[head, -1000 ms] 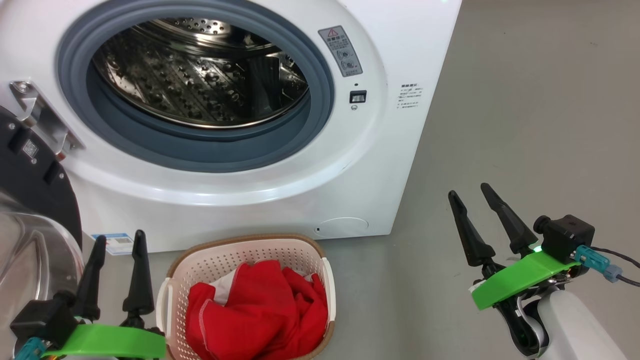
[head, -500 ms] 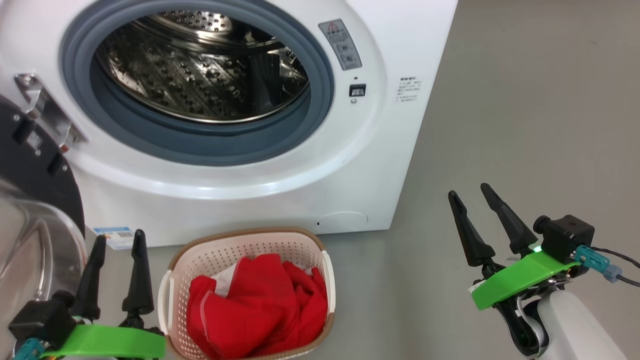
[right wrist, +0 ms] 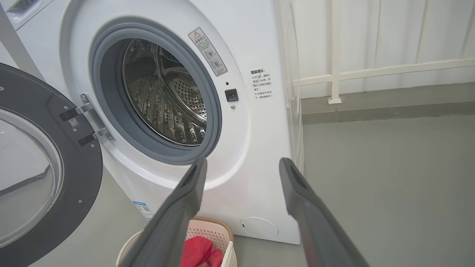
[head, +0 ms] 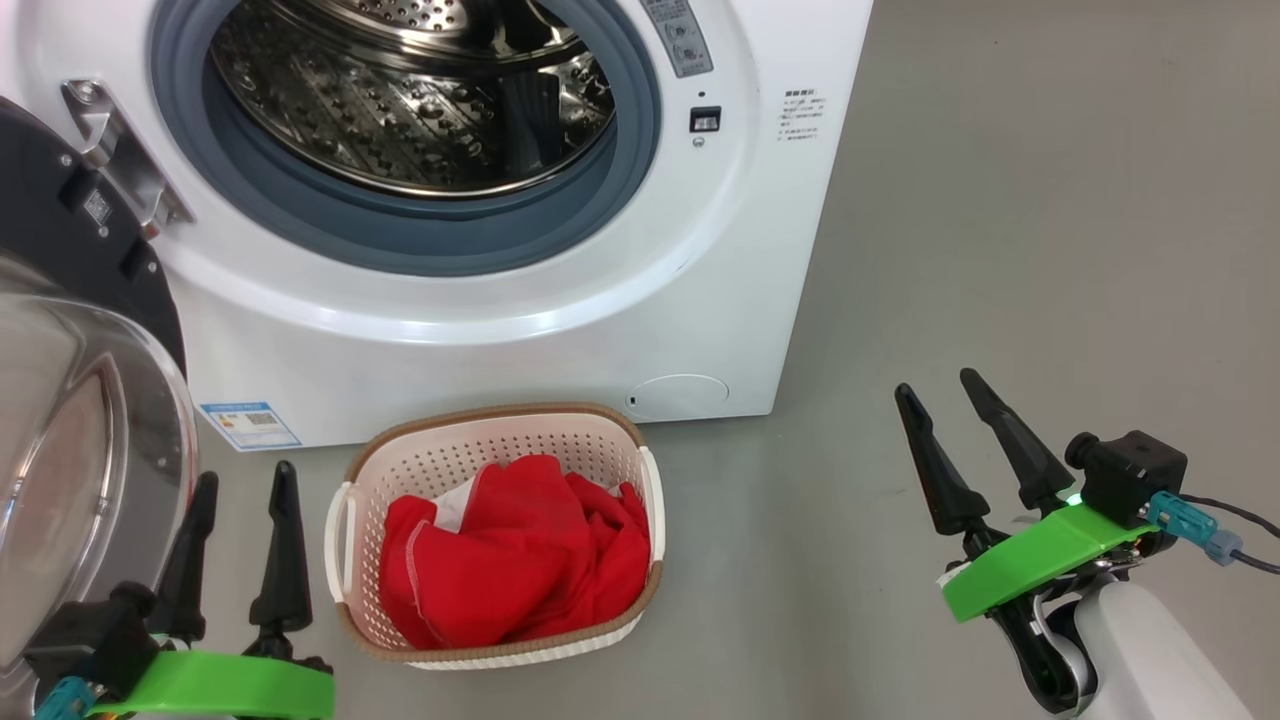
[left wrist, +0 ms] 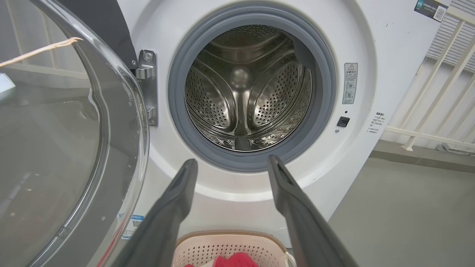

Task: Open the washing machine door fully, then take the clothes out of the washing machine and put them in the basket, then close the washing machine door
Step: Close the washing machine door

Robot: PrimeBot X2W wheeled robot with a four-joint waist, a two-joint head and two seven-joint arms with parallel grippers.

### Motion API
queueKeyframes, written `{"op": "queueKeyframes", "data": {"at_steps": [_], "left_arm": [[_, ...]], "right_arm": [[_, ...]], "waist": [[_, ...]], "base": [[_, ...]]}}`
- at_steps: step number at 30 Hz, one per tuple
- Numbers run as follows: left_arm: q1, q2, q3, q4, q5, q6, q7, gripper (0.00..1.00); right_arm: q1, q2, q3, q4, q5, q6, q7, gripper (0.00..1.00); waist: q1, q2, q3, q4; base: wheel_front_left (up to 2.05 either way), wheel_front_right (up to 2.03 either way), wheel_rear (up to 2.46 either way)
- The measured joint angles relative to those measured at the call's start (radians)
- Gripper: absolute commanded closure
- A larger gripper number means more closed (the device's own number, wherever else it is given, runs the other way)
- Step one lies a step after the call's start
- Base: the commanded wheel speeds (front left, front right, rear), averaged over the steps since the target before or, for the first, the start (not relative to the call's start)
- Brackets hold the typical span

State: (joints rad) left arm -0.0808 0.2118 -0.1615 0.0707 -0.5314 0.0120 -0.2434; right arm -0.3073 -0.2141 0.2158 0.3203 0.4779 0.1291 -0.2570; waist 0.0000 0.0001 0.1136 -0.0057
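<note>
The white washing machine stands ahead with its steel drum bare. Its black door with the glass bowl is swung wide to the left, seen too as the door in the right wrist view. Red clothes lie in the cream basket on the floor before the machine. My left gripper is open and empty just left of the basket, beside the door glass. My right gripper is open and empty over the floor, well right of the basket.
Grey floor stretches to the right of the machine. A white railing runs along the wall behind it. A blue sticker marks the machine's lower left corner.
I have backed away from the machine, so machine and basket sit higher in the picture. Both grippers have moved back with my body and stay open.
</note>
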Motion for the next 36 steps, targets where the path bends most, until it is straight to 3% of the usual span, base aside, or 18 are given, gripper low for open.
{"op": "queueKeyframes", "data": {"at_steps": [36], "left_arm": [[0.000,0.011,-0.021,0.000,-0.003,0.002,0.000,0.00]], "right_arm": [[0.001,0.001,-0.003,0.005,0.000,0.000,0.000,0.00]], "waist": [[0.0000,0.0000,-0.002,0.022]], "base": [[0.00,0.00,0.00]]}}
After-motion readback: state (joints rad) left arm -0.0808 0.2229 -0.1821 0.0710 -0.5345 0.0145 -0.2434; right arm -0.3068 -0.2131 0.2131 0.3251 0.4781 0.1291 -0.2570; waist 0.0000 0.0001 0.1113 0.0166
